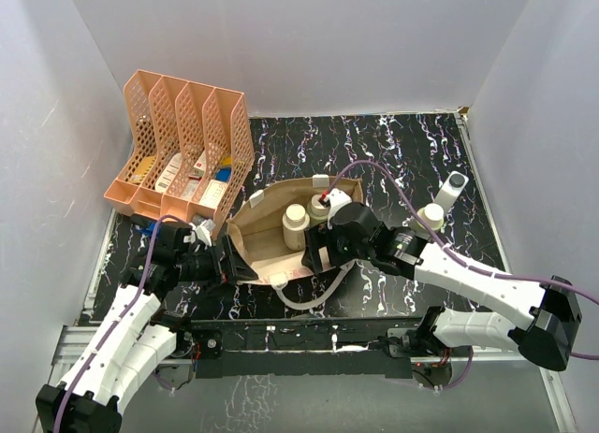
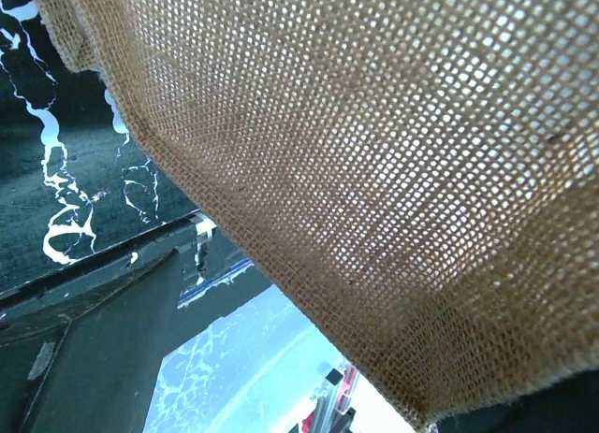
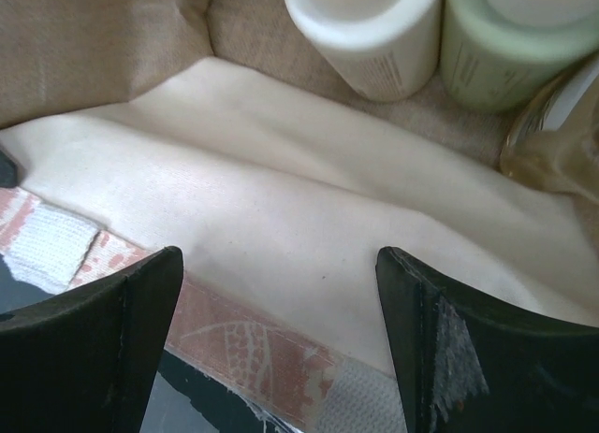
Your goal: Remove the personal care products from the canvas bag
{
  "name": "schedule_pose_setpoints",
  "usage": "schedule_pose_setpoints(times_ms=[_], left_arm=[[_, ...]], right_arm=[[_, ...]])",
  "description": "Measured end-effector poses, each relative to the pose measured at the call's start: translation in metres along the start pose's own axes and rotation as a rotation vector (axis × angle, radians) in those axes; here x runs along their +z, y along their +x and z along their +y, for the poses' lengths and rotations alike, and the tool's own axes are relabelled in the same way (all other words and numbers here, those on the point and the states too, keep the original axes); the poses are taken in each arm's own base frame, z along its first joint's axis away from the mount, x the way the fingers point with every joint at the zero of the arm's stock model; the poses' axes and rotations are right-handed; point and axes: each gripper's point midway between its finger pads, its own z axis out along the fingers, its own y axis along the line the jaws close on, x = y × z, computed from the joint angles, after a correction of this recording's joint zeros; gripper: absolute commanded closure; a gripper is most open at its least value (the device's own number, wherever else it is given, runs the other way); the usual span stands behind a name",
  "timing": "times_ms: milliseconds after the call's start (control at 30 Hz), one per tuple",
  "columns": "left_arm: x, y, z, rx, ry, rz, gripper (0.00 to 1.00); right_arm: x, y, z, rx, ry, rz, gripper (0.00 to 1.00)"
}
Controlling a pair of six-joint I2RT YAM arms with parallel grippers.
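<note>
My right end effector (image 3: 279,260) is wide open, empty, at the bag (image 3: 94,59) rim; cream bottle (image 3: 370,36) stands upright just ahead.

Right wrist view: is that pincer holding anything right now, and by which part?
Nothing is held. The right pincer stands open at the mouth of the canvas bag, its gap empty. The bottles lie beyond its fingertips, untouched.

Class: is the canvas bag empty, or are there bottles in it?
Not empty: the right wrist view shows a white bottle, a green bottle and a clear bottle inside the bag.
</note>
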Motion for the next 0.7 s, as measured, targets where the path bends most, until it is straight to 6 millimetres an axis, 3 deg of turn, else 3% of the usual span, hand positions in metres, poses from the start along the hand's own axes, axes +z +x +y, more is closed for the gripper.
schedule_pose_setpoints(times_ms=[100,200,300,533,700], left_arm=[[0.002,0.002,0.002,-0.007,-0.003,0.014,0.04],[0.002,0.002,0.002,-0.007,-0.002,0.017,0.04],[0.002,0.002,0.001,-0.007,-0.001,0.019,0.04],[0.002,0.002,0.002,-0.002,-0.004,0.019,0.04],[0.002,0.002,0.003,0.001,-0.005,0.018,0.04]], right_arm=[[0.004,0.011,-0.003,0.013,0.006,0.023,0.13],[0.005,0.009,-0.003,0.018,0.015,0.017,0.13],[0.007,-0.003,-0.003,0.018,0.038,0.003,0.12],[0.020,-0.051,0.000,0.026,0.123,-0.077,0.12],[0.042,-0.053,-0.011,0.033,0.199,-0.075,0.13]])
